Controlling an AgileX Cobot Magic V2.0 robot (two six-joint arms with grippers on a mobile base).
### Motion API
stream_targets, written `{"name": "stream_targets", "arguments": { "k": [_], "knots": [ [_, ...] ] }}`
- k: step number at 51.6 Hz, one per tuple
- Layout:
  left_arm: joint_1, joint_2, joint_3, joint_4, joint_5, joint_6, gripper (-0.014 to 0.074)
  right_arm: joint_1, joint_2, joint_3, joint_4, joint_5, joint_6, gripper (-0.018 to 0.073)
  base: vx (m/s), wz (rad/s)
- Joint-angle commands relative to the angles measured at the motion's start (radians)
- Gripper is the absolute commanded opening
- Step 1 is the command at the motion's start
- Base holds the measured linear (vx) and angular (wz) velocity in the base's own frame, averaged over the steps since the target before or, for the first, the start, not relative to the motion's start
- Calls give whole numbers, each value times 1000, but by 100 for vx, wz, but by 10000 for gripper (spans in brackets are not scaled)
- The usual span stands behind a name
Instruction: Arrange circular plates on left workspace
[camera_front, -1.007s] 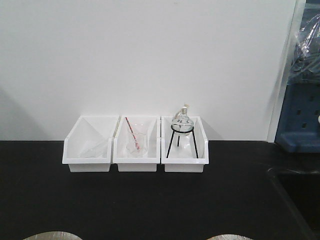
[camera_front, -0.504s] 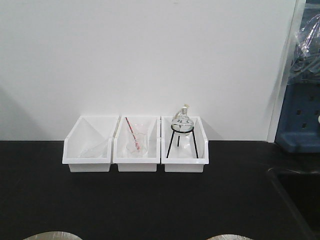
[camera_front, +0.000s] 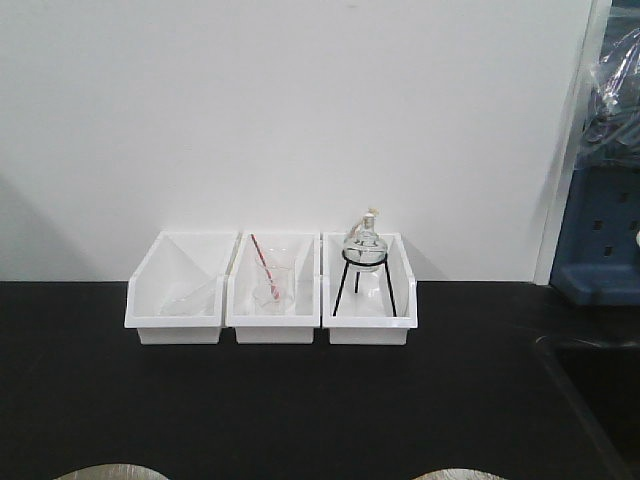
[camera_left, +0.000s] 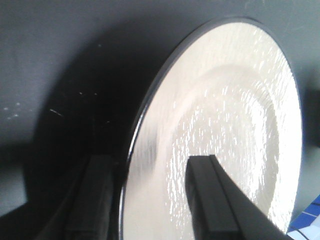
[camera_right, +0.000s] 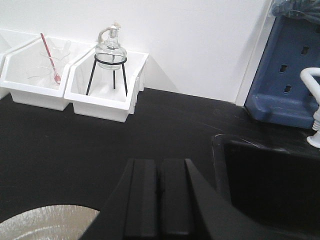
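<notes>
While the right gripper (camera_right: 159, 167) hangs over the black countertop (camera_right: 165, 120) with its two fingers (camera_right: 142, 200) pressed flat together and nothing between them, the left gripper (camera_left: 150, 165) has the rim of a glossy beige plate (camera_left: 225, 125) between its own open fingers. One pad is over the textured top face and the other sits outside the rim. The plate's edge arcs away past the fingertips, with the countertop in shadow beyond it. A second plate (camera_right: 45, 222) lies flat on the countertop, low and to the left of the right gripper's fingers and apart from them. Well ahead of those fingers, three white bins (camera_front: 272, 325) line the wall, the nearest holding a glass spirit lamp (camera_right: 110, 47) on a black tripod (camera_right: 91, 75). A recessed sink (camera_right: 270, 185) opens just right of the fingers.
</notes>
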Motion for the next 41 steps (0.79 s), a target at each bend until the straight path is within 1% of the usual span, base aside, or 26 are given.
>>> {"name": "stream_targets", "arguments": {
  "k": [1, 6, 9, 11, 13, 15, 17, 20, 23, 30, 36, 41],
  "knots": [
    [-15, -17, -16, -44, 42, -26, 440, 4, -1, -32, -8, -94, -9, -2, 0, 0],
    [-25, 17, -16, -38, 59, -36, 426, 4, -1, -32, -8, -94, -9, -2, 0, 0],
    [-35, 30, -16, -39, 75, -40, 396, 4, -1, -32, -8, -94, -9, -2, 0, 0],
    [-41, 36, -16, -43, 84, -40, 360, 4, -1, -32, -8, -94, -9, -2, 0, 0],
    [-48, 38, -16, -51, 88, -40, 307, 4, -1, -32, -8, -94, -9, -2, 0, 0],
    [-53, 38, -16, -60, 88, -40, 234, 4, -1, -32, -8, -94, -9, -2, 0, 0],
    [-57, 36, -16, -76, 92, -39, 128, 4, -1, -32, -8, -94, -9, -2, 0, 0],
    [-58, 36, -16, -98, 106, -36, -3, 4, -1, -32, -8, -94, -9, -2, 0, 0],
    [-58, 36, -16, -121, 115, -42, -9, 4, -1, -32, -8, -94, -9, -2, 0, 0],
    [-62, 36, -16, -206, 115, -102, -6, 4, -1, -32, -8, -94, -9, -2, 0, 0],
    [-75, 36, -16, -326, 115, -120, -3, 4, -1, -32, -8, -94, -9, -2, 0, 0],
    [-105, 35, -16, -465, 115, -115, -3, 4, -1, -32, -8, -94, -9, -2, 0, 0]
  ]
}}
